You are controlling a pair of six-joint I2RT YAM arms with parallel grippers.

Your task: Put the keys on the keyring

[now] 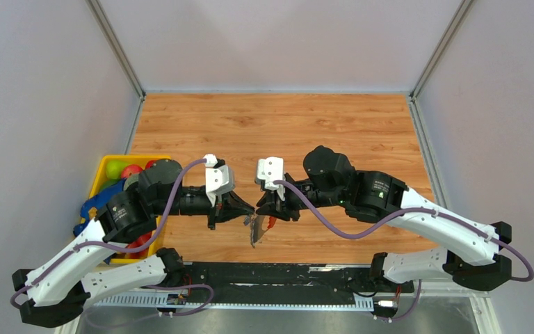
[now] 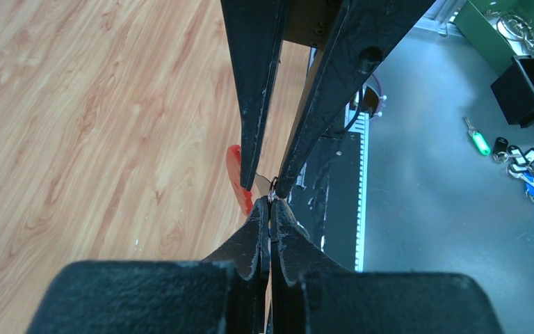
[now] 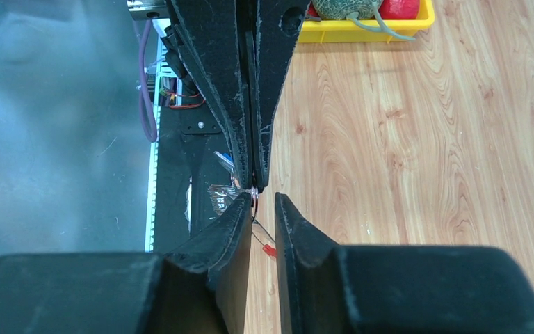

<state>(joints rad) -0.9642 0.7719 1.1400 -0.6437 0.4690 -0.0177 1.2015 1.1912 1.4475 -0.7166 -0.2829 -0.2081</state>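
Observation:
My left gripper (image 1: 248,209) and right gripper (image 1: 265,209) meet tip to tip above the table's near edge. The left gripper (image 2: 270,203) is shut on a small metal ring (image 2: 272,186). The keyring hangs right there: its grey glittery piece (image 1: 256,232) dangles below the tips and its red loop (image 1: 272,223) sits beside them. The red loop also shows in the left wrist view (image 2: 236,175). The right gripper (image 3: 262,202) stands slightly open, one finger against the ring (image 3: 254,197); the glittery piece (image 3: 221,197) is just left of it. A blue sliver (image 3: 226,159), perhaps the keys' tag, peeks beside the left fingers; the keys are hidden.
A yellow bin (image 1: 104,172) of toy fruit stands at the table's left, under my left arm. The black base rail (image 1: 285,275) runs along the near edge. Off the table, on the grey floor, lie spare tagged keys (image 2: 521,161) and a green box (image 2: 507,28).

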